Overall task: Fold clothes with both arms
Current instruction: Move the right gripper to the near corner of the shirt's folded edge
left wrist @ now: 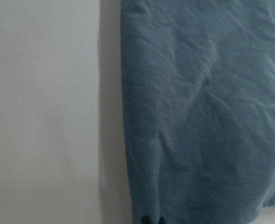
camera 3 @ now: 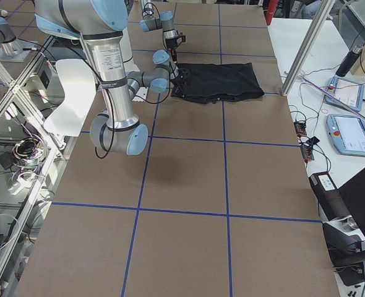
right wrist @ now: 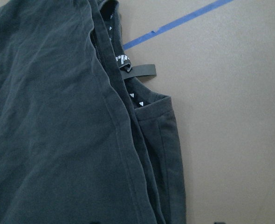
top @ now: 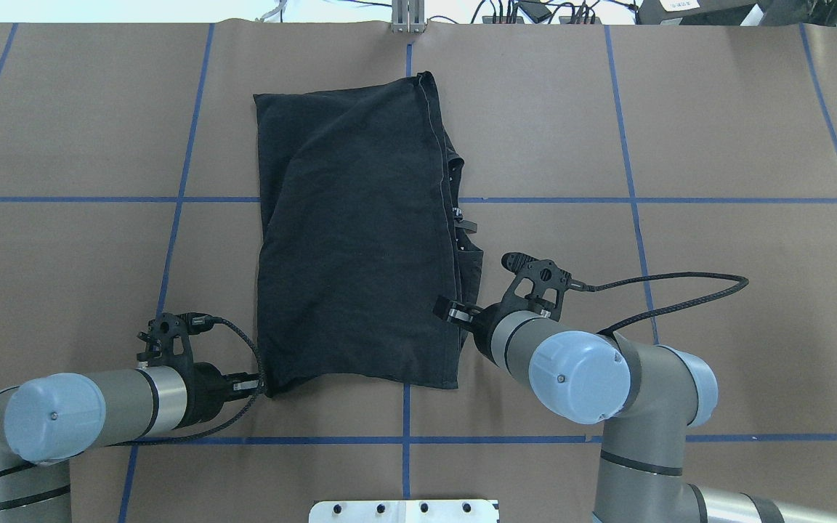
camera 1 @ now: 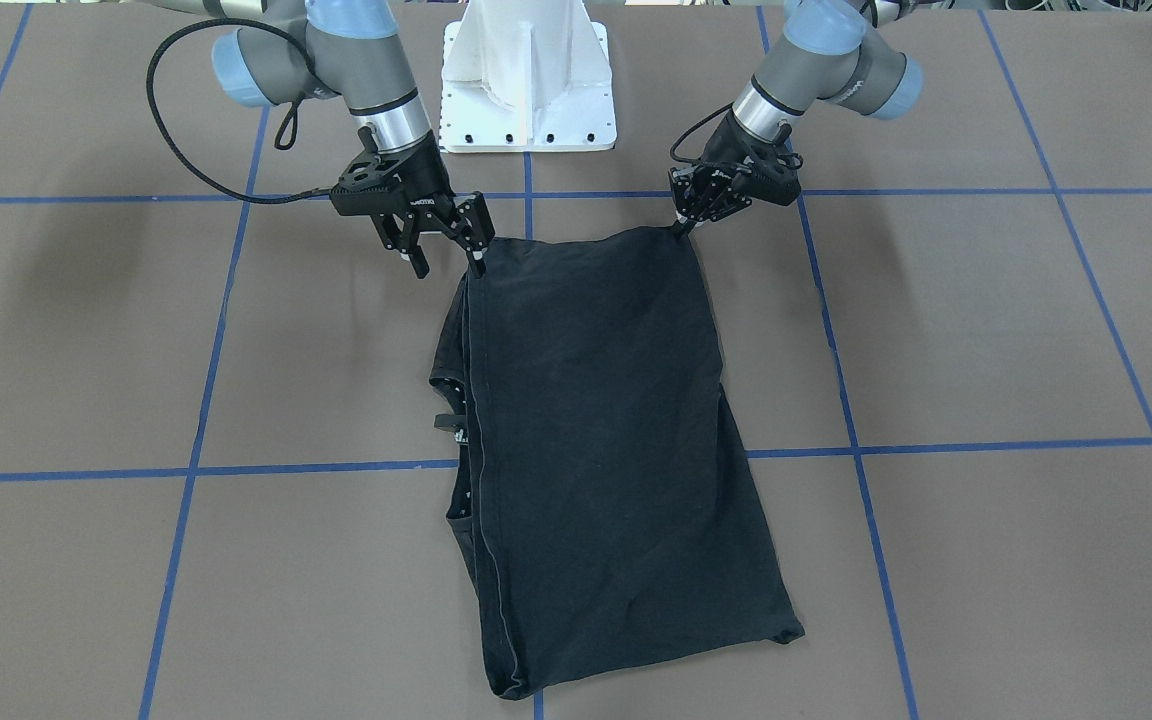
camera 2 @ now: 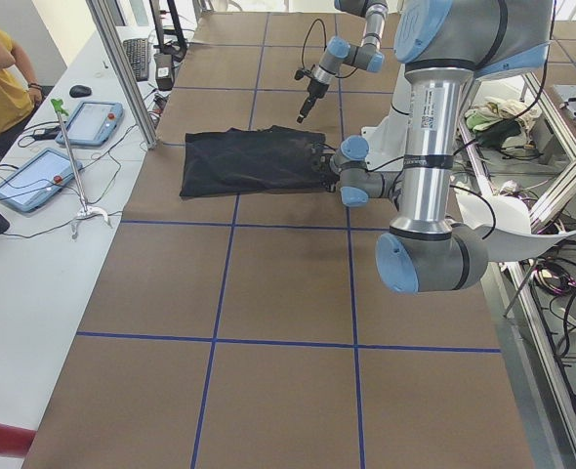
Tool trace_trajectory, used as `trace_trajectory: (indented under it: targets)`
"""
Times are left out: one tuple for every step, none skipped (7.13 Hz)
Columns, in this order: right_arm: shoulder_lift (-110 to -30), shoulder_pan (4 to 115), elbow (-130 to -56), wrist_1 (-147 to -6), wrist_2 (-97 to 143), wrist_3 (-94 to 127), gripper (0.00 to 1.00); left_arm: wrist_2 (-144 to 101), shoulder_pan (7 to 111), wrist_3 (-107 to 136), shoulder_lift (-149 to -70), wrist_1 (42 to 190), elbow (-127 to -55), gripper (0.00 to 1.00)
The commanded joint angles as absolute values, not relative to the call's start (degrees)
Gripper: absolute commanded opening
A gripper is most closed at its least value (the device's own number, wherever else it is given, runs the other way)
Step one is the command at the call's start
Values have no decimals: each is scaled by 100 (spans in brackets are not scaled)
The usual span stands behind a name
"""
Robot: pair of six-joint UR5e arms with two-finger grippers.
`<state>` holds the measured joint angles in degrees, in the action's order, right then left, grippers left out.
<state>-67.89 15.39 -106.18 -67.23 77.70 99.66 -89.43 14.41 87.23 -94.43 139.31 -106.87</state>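
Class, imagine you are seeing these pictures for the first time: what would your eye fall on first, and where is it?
A black T-shirt, folded lengthwise, lies in the middle of the brown table. At its edge nearest the robot, the left pincer pinches one corner, while the right pincer stands open beside the other corner.

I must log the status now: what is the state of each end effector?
Left end effector: shut on the T-shirt corner.
Right end effector: open, holding nothing.
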Motion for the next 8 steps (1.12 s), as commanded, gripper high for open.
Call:
trace_trajectory:
  targets:
    - [-6750, 1276, -10556, -6715, 7430, 10554, 82, -8938, 1441, 8728, -9439, 13931, -10688, 0]
    - [-6750, 1214, -10512, -6724, 7209, 10564, 82, -8938, 1441, 8719, -9439, 13931, -10688, 0]
    - [-6741, 1204, -10416, -6706, 7111, 10564, 82, -8938, 1441, 8719, -9439, 13931, -10688, 0]
    - [-6680, 1187, -10293, -6671, 6989, 10564, 82, -8938, 1441, 8727, -9439, 13931, -10696, 0]
    - [-6558, 1169, -10153, -6653, 6953, 10564, 82, -8938, 1424, 8719, -9439, 13931, -10688, 0]
    - [-6504, 1160, -10030, -6653, 6935, 10564, 82, -8938, 1415, 8719, -9439, 13931, -10688, 0]
    - [-6504, 1143, -9994, -6653, 6917, 10564, 82, -8938, 1415, 8719, -9439, 13939, -10688, 0]
    - [-6513, 1108, -9976, -6679, 6917, 10556, 82, -8938, 1415, 8719, -9439, 13931, -10688, 0]
